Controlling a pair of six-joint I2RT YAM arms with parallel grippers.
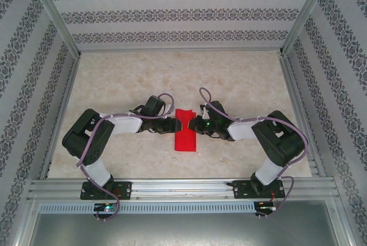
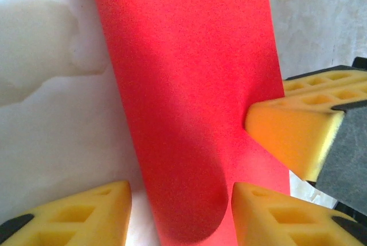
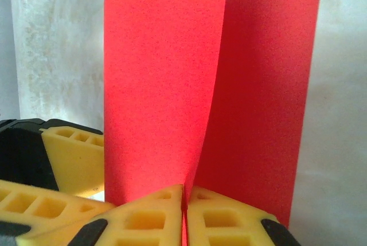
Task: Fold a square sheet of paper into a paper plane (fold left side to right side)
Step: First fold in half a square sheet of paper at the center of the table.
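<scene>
So here's where we're at: the red sheet of paper (image 1: 185,134) is a long narrow strip lying around the middle of the worktop (image 1: 241,79), a bit closer to the near edge than the far one, with its long side running near to far. Both arms reach in from either side and meet right at it.

The right gripper (image 1: 194,125) comes at the strip's right edge. From its own wrist camera we see its fingers pressed together (image 3: 183,211) with the paper's edge (image 3: 155,97) pinched in the seam between them. One layer bows up and away from the other, which lies flat.

The left gripper (image 1: 176,124) sits at the strip's left edge. In its wrist view the two yellow fingers are spread apart (image 2: 180,220) with the paper (image 2: 189,85) running between them, and we can't tell if either one touches it. One yellow fingertip of the right gripper (image 2: 287,125) pokes in from the side, touching the paper's edge.
</scene>
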